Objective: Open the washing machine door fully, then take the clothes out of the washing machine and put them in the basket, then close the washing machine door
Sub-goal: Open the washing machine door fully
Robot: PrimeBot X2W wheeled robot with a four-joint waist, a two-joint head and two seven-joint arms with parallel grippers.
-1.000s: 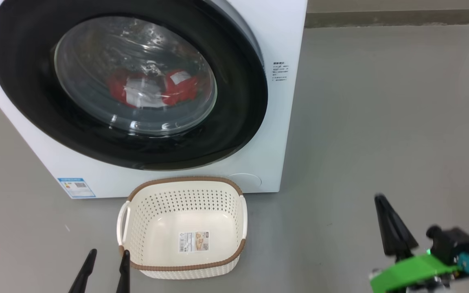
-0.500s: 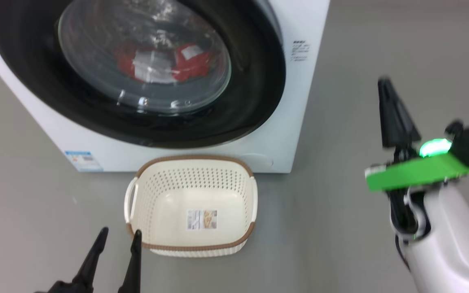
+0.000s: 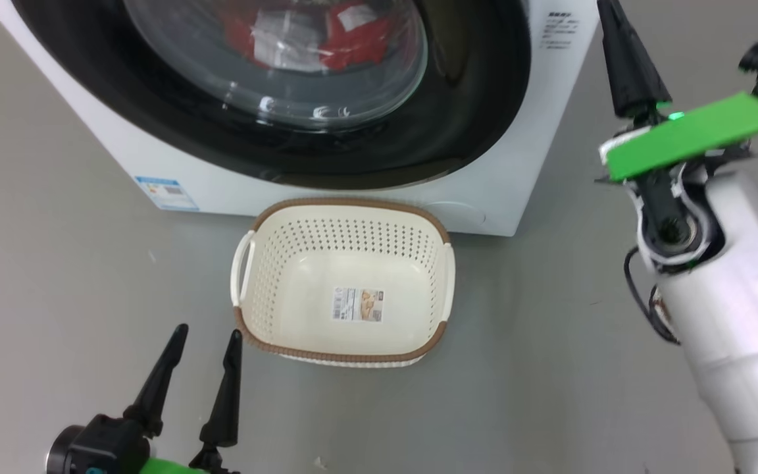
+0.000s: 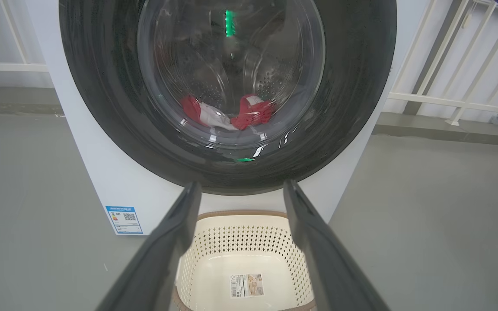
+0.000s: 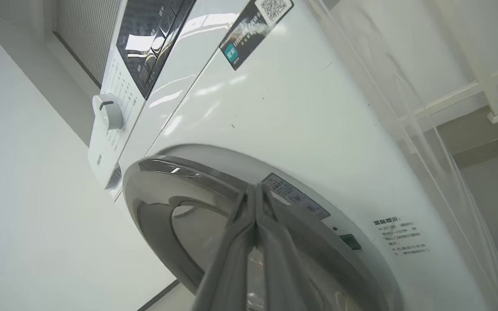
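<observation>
**A:** Where's the washer [image 3: 155, 151]?

**B:** Across the top of the head view, cut off by the upper edge. Its door [image 3: 478, 99] lies against the front, a black rim round bulging glass.

**A:** And the clothes [image 4: 249, 113]?

**B:** Inside, behind the glass. They are a red and white heap at the bottom of the drum, in the upper middle of the left wrist view.

**A:** The basket [image 3: 353, 203]?

**B:** In the middle of the head view, on the grey floor [image 3: 550, 342] just below the washer's front. There is a label [image 3: 357, 304] on its bottom. A blue sticker [image 3: 165, 192] sits on the washer up and to its left.

**A:** What about the left gripper [image 3: 208, 331]?

**B:** It's at the lower left, fingers spread wide over bare floor. The tips are near the basket's lower left corner but apart from it.

**A:** And the right gripper [image 5: 255, 186]?

**B:** Its fingers are pressed together into one point. In the head view it stands at the upper right, beside the washer's right edge. In the right wrist view the tips lie in front of the door's upper rim. I cannot tell whether they touch it.
</observation>
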